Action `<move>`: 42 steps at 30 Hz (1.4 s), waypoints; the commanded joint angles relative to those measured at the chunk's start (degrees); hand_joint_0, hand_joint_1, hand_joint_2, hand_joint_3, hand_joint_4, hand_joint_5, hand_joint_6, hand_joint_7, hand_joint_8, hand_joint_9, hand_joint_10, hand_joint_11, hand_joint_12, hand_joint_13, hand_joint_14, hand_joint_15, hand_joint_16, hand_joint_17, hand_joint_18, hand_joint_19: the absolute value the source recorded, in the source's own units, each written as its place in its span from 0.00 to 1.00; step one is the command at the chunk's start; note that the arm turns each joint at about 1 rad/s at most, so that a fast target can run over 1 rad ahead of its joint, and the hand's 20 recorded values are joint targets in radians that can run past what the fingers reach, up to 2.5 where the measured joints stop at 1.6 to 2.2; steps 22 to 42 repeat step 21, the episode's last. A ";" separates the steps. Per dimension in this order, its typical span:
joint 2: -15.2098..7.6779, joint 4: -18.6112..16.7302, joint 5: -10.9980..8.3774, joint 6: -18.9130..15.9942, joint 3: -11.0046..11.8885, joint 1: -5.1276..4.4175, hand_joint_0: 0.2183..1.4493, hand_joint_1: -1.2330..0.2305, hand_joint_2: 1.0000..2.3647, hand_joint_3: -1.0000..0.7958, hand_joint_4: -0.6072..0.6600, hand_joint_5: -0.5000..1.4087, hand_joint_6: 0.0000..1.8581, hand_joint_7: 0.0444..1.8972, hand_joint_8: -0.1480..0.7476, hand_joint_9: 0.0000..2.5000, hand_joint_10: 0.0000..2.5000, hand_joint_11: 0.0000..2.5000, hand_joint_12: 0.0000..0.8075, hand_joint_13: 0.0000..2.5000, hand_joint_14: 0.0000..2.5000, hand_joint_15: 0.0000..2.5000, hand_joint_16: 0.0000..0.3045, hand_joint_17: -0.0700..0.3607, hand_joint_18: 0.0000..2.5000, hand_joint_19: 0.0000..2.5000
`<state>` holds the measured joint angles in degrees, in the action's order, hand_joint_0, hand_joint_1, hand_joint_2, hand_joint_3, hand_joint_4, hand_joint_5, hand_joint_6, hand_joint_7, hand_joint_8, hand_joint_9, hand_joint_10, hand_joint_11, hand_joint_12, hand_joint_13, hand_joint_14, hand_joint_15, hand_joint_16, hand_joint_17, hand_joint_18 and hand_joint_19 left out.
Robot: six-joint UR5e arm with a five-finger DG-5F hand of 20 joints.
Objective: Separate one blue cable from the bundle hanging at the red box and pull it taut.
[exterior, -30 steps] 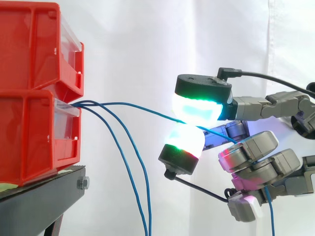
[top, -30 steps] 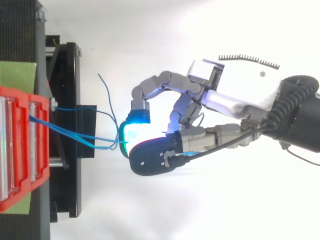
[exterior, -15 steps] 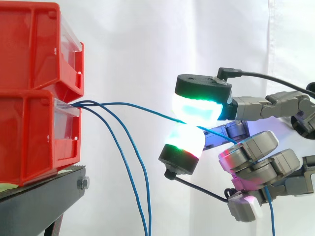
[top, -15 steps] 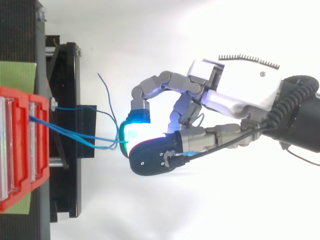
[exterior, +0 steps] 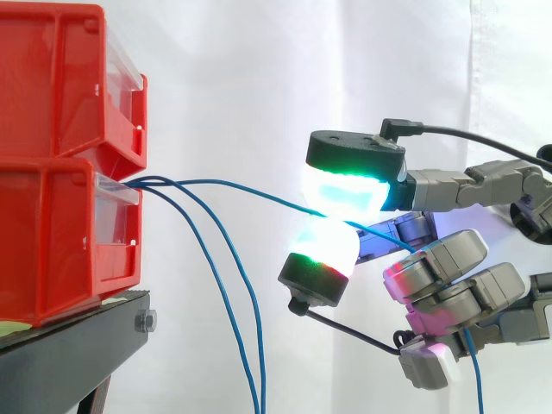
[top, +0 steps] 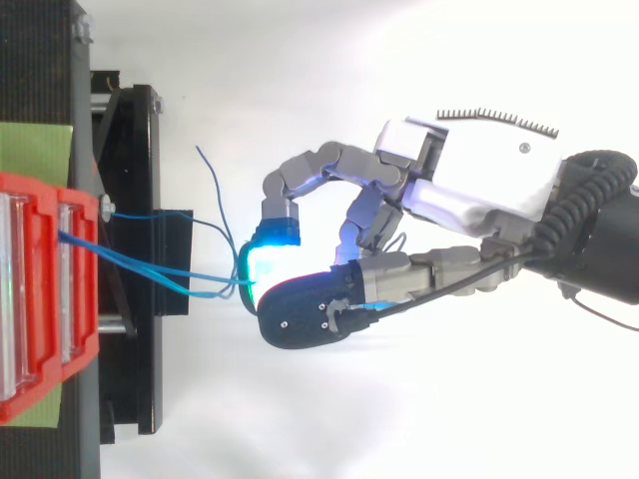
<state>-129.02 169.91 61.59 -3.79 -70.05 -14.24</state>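
Red bins (exterior: 60, 164) are stacked on a black stand (exterior: 78, 345) at the left. Three thin blue cables come out of the lower bin's front. One blue cable (exterior: 233, 186) runs rightward, in a shallow curve with some slack, into my hand (exterior: 448, 276), where two glowing fingertips (exterior: 345, 185) pinch it. Past the pinch it drops down behind the curled fingers. The other two cables (exterior: 226, 293) hang down from the bin, apart from the hand. From above, the hand (top: 469, 190) reaches in from the right, its pinch just right of the stand.
The white curtain (exterior: 259, 86) forms the backdrop. The black stand (top: 130, 259) and red bins (top: 45, 299) fill the left edge from above, with a green strip (top: 35, 150) beside the bins. A loose cable end (top: 205, 165) curls up near the stand.
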 commanded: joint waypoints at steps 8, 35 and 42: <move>0.00 -0.02 0.02 0.01 0.00 0.00 0.32 0.47 0.00 0.50 0.56 0.20 0.50 0.66 0.57 0.51 0.24 0.61 0.48 0.53 0.31 0.60 0.21 0.50 0.45 0.38; 0.00 -0.02 0.02 0.01 0.00 0.00 0.32 0.46 0.01 0.50 0.56 0.20 0.50 0.65 0.57 0.51 0.25 0.61 0.49 0.53 0.31 0.60 0.21 0.50 0.45 0.38; 0.00 -0.02 0.02 0.01 0.00 0.00 0.32 0.46 0.01 0.50 0.56 0.20 0.50 0.65 0.57 0.51 0.25 0.61 0.49 0.53 0.31 0.60 0.21 0.50 0.45 0.38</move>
